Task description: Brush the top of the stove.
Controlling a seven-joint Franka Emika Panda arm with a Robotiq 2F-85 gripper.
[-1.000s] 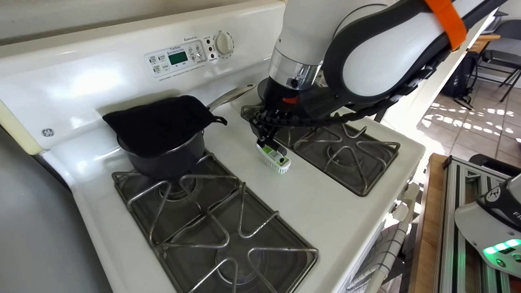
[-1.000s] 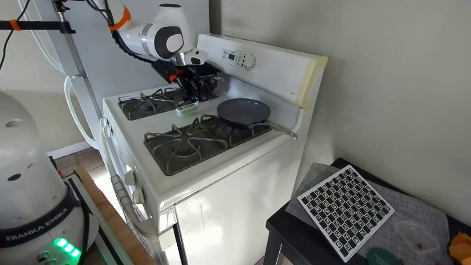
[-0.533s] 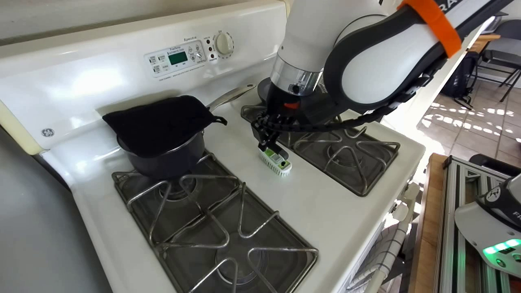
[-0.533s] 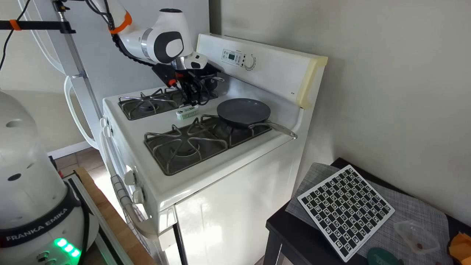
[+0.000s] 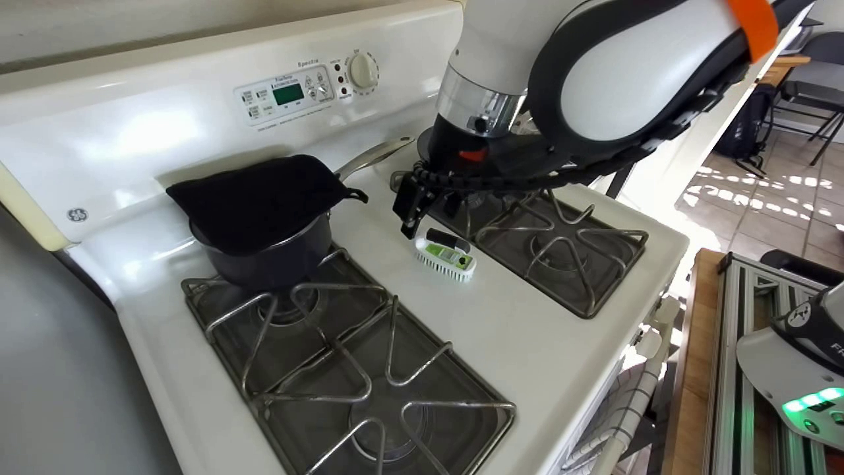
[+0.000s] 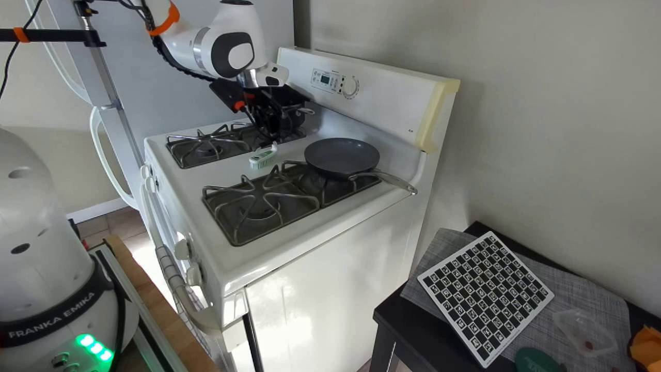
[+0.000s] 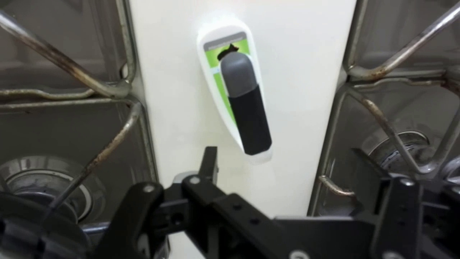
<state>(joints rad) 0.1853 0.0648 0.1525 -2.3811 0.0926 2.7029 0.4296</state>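
Observation:
The brush (image 5: 445, 258), with a white and green body, pale bristles and a dark handle, rests bristles down on the white centre strip of the top of the stove (image 5: 494, 323). Its grey-and-black handle (image 7: 249, 118) lies lengthwise over the body in the wrist view. Open, with nothing between its fingers, my gripper (image 7: 285, 149) stands above the strip, apart from the brush. One finger (image 7: 209, 163) shows over the strip and the opposite one over a grate. In an exterior view the brush (image 6: 262, 158) sits below the gripper, which is partly lost among dark cables.
Black grates (image 5: 369, 379) flank the strip on both sides. A dark pot (image 5: 267, 254) draped with a black cloth (image 5: 254, 198) stands on a rear burner. Across the strip, a skillet (image 6: 342, 156) sits on the other rear burner. Behind rises the upright control panel (image 5: 165, 125).
The jaws were shut on the brush's handle before; now they have opened and lifted clear of it. The brush stays on the centre strip, having shifted and turned only slightly.

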